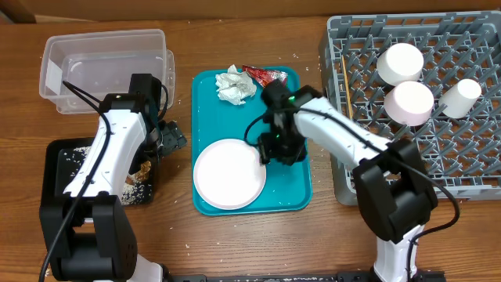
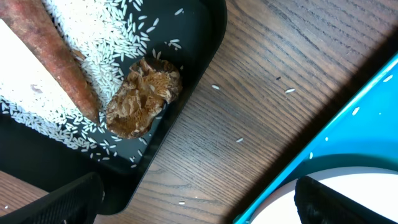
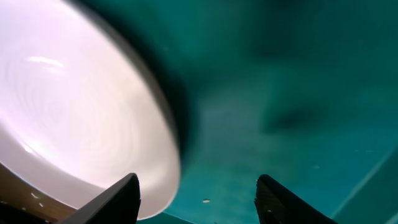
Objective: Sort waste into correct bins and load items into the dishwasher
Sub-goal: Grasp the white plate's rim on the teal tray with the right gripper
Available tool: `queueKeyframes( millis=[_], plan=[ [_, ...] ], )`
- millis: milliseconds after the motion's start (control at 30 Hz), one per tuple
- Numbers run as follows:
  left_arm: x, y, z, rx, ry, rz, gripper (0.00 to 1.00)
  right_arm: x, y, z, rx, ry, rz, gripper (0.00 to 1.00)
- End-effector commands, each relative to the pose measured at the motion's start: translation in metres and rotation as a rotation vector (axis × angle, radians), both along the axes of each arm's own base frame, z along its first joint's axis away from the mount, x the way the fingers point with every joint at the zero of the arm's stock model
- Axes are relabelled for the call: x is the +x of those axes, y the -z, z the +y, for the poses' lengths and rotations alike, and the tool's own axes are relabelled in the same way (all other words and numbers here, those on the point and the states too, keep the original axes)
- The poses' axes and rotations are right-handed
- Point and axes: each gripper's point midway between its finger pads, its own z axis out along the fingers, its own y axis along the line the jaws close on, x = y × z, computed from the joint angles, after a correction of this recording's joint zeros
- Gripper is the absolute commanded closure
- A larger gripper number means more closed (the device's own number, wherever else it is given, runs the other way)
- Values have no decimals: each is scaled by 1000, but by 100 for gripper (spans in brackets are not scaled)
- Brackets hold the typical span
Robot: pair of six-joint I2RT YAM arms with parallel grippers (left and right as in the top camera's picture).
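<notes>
Teal tray (image 1: 293, 188) sits mid-counter (image 1: 235, 243) carrying the white plate (image 1: 228, 174), with the crumpled napkin (image 1: 236, 84) and red wrapper (image 1: 264, 75) at its far end. Right claw (image 3: 196, 186) hangs low over the plate's right rim, fingers (image 3: 124, 199) apart and gripping nothing (the rim lies just inside one finger). Left claw (image 2: 199, 202) hovers wide open over bare wood between the teal tray and the black tray (image 2: 205, 25), which holds the sausage (image 2: 56, 56), crumbly bit (image 2: 143, 96) and rice (image 2: 112, 31). Two bowls (image 1: 400, 63), the cup (image 1: 460, 95) and the stick (image 1: 342, 74) lie in the grey rack (image 1: 470, 157) at the right; the clear tub (image 1: 102, 47) stands far left.
</notes>
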Motion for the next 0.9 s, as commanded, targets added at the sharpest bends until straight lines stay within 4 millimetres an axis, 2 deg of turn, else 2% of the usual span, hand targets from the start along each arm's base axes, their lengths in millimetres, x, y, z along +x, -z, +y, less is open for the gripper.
queueKeyframes(
  millis=[0, 100, 267, 433, 600, 767, 867],
  plan=[
    [0, 3, 2, 13, -20, 7, 0, -11, -10, 20, 31, -56, -32, 38],
    [0, 3, 2, 13, -20, 7, 0, -16, -9, 28, 23, -82, -47, 37],
    [0, 3, 2, 13, -20, 7, 0, -1, -3, 6, -158, 7, -146, 38],
    [0, 3, 2, 13, -20, 7, 0, 6, -3, 5, -154, 15, -166, 38],
    [0, 3, 2, 13, -20, 7, 0, 7, -1, 11, -138, 12, -173, 43],
    [0, 3, 2, 13, -20, 7, 0, 2, 15, 12, -145, 7, -124, 55],
    [0, 3, 2, 13, -20, 7, 0, -1, 19, 11, -151, 5, -104, 67]
  ],
)
